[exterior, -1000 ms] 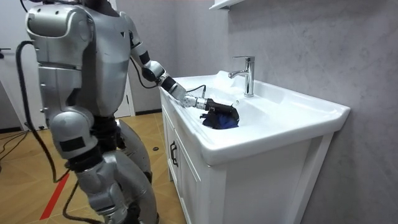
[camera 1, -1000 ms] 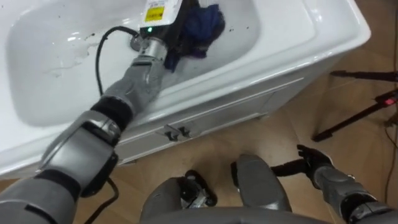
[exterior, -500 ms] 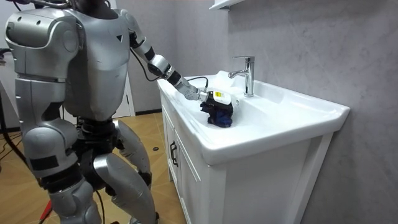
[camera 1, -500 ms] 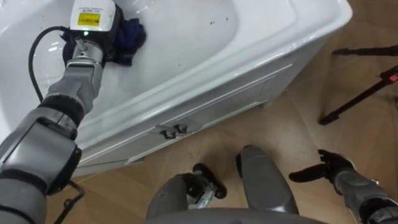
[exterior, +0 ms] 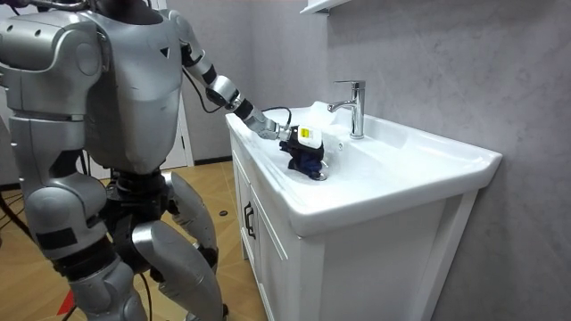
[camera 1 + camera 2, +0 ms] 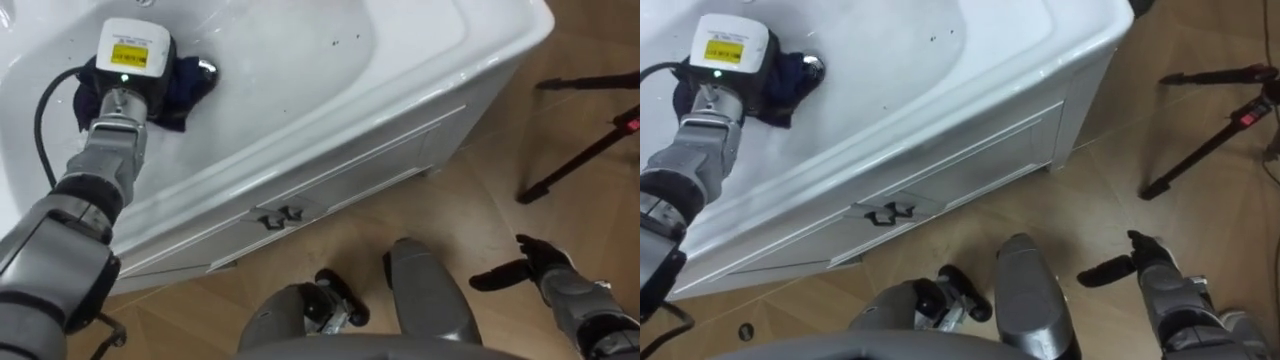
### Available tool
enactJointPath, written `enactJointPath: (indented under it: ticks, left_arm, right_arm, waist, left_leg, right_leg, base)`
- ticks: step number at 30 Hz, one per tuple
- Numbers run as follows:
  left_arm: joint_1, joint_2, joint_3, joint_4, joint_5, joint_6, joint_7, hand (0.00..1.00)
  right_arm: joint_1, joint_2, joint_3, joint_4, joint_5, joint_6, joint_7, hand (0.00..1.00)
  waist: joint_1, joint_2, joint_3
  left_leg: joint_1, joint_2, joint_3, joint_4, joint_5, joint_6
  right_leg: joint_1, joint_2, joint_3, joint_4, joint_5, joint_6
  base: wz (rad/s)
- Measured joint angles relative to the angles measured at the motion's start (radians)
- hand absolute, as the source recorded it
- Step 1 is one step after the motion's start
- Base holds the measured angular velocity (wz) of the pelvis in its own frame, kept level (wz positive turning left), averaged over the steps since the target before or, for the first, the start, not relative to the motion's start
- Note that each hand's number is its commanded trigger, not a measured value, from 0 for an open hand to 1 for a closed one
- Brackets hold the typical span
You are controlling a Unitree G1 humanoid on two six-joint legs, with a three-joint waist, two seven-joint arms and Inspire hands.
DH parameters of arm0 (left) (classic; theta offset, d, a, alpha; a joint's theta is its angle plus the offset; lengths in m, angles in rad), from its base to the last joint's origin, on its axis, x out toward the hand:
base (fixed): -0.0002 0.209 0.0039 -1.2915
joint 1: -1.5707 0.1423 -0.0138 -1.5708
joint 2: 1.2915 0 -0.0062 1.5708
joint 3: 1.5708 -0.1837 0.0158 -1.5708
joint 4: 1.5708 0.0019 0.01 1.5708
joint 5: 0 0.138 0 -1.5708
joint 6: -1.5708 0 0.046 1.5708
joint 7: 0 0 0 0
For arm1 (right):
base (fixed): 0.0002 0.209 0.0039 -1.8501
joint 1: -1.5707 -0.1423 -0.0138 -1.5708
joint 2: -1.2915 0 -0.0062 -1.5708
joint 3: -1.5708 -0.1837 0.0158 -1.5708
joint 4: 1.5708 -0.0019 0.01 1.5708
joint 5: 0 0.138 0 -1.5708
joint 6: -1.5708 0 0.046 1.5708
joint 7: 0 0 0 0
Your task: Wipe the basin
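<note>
Glossy basin [image 6: 320,60], matt cloth [image 6: 186,90], shiny metal tap [image 5: 356,111].

The cloth [image 6: 186,86] is mostly hidden under the left hand [image 6: 129,60]; the frame's upper left edge cuts off the basin [image 6: 420,60].

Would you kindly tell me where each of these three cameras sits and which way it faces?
Left eye view: on the robot's head, looking down into the basin; left hand on the blue cloth, right hand low over the floor.
Right eye view: beside it, same downward look, same arms.
Room view: standing off beside the cabinet, facing basin and faucet; only part of the robot shows.
Shared: basin, blue cloth and left hand.
</note>
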Motion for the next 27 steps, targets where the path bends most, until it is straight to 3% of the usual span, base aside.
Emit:
enactJointPath:
  ticks: [4, 5, 9, 11, 16, 17, 19, 20, 25, 27]
  left_arm:
    - [0.053, 0.025, 0.004, 0.000, 0.042, 0.041, 0.008, 1.00]
    - [0.069, 0.029, 0.005, 0.000, 0.043, 0.050, 0.008, 1.00]
    - [0.105, 0.032, 0.049, -0.002, 0.042, 0.061, 0.009, 1.00]
    - [0.127, 0.035, 0.085, -0.006, 0.042, 0.064, 0.014, 1.00]
    - [0.164, 0.036, 0.151, -0.014, 0.086, 0.072, 0.032, 1.00]
    - [0.167, 0.036, 0.154, -0.017, 0.089, 0.072, 0.034, 1.00]
    - [0.171, 0.036, 0.155, -0.019, 0.099, 0.072, 0.034, 1.00]
    - [0.180, 0.036, 0.159, -0.023, 0.109, 0.072, 0.034, 1.00]
    - [0.208, 0.032, 0.173, -0.037, 0.109, 0.074, 0.034, 1.00]
    - [0.209, 0.031, 0.175, -0.037, 0.109, 0.075, 0.034, 1.00]
  right_arm:
    - [0.009, 0.001, -0.001, 0.000, 0.000, 0.006, -0.006, 0.00]
    - [0.012, 0.001, -0.007, 0.001, 0.000, 0.006, -0.006, 0.00]
    - [0.020, 0.001, -0.032, -0.002, 0.000, 0.007, -0.006, 0.00]
    - [0.037, 0.001, -0.041, -0.001, 0.002, 0.008, -0.006, 0.00]
    - [0.057, -0.001, -0.048, 0.000, 0.000, 0.030, -0.006, 0.00]
    - [0.060, -0.001, -0.050, 0.000, -0.002, 0.031, -0.006, 0.00]
    - [0.061, 0.000, -0.071, 0.000, -0.009, 0.040, -0.006, 0.00]
    - [0.062, 0.000, -0.084, 0.002, -0.021, 0.044, -0.006, 0.00]
    - [0.064, -0.001, -0.088, 0.003, -0.044, 0.052, -0.008, 0.00]
    - [0.063, -0.001, -0.089, 0.003, -0.044, 0.052, -0.009, 0.00]
  waist:
    - [0.001, -0.011, -0.0134]
    - [0.004, -0.012, -0.0215]
    - [0.028, -0.008, -0.0257]
    - [0.038, -0.003, -0.0336]
    - [0.067, -0.003, -0.0346]
    - [0.071, -0.011, -0.0292]
    - [0.079, -0.007, -0.0319]
    - [0.080, -0.012, -0.0284]
    - [0.084, -0.015, -0.0282]
    - [0.084, -0.009, -0.0325]
  left_leg:
    - [0.011, 0.000, -0.011, 0.000, 0.002, -0.003]
    - [0.010, 0.000, -0.017, 0.000, 0.003, -0.003]
    - [0.007, 0.003, -0.041, 0.002, 0.004, -0.005]
    - [0.009, 0.002, -0.055, -0.001, 0.006, -0.009]
    - [0.015, 0.000, -0.054, -0.003, 0.008, -0.012]
    - [0.016, 0.000, -0.055, -0.003, 0.008, -0.012]
    - [0.019, -0.001, -0.056, -0.005, 0.009, -0.013]
    - [0.026, -0.002, -0.056, -0.008, 0.009, -0.014]
    - [0.045, -0.002, -0.058, -0.011, 0.010, -0.016]
    - [0.046, -0.002, -0.060, -0.011, 0.011, -0.017]
  right_leg:
    - [0.016, 0.004, -0.004, -0.006, 0.002, -0.003]
    - [0.018, 0.005, -0.006, -0.009, 0.003, -0.004]
    - [0.026, 0.015, -0.008, -0.026, 0.011, -0.006]
    - [0.036, 0.015, -0.015, -0.035, 0.012, -0.007]
    - [0.038, 0.016, -0.010, -0.032, 0.013, -0.008]
    - [0.038, 0.016, -0.010, -0.031, 0.012, -0.008]
    - [0.039, 0.016, -0.008, -0.031, 0.012, -0.009]
    - [0.045, 0.016, -0.007, -0.032, 0.012, -0.010]
    - [0.065, 0.018, -0.007, -0.038, 0.010, -0.012]
    - [0.067, 0.018, -0.007, -0.038, 0.010, -0.013]
  base:
    - [0.01]
    - [0.03]
    - [-0.03]
    - [0.04]
    - [-0.02]
    - [0.00]
    - [-0.04]
    - [-0.04]
    - [0.00]
    - [0.00]
